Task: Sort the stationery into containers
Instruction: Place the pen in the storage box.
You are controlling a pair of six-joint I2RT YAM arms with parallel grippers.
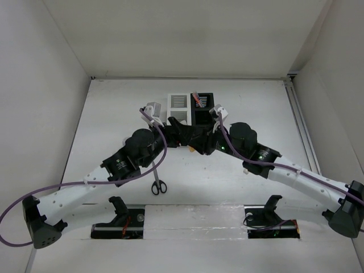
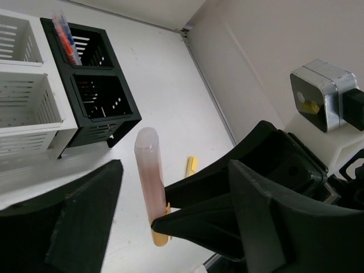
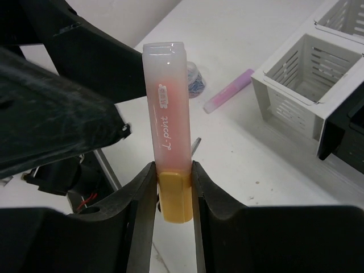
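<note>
Though started, far from finished: just a few pens (image 2: 65, 40) stowed in the black organizer (image 2: 108, 108) at 12 o'clock from the arms, scissors (image 1: 158, 185) at 7 o'clock and a pink highlighter (image 3: 230, 90) lying loose on the table (image 1: 114, 114). Right gripper (image 3: 172, 170) clamped on the orange highlighter (image 3: 169, 131) at its cap, base up at 12 o'clock. Left gripper (image 2: 177, 168) spread wide, flanking it.

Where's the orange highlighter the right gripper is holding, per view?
Top external: orange highlighter, centre, mostly hidden between the arms.
Left wrist: lower centre, upright.
Right wrist: centre, clamped in the right gripper.
Shared landmark: white organizer.
</note>
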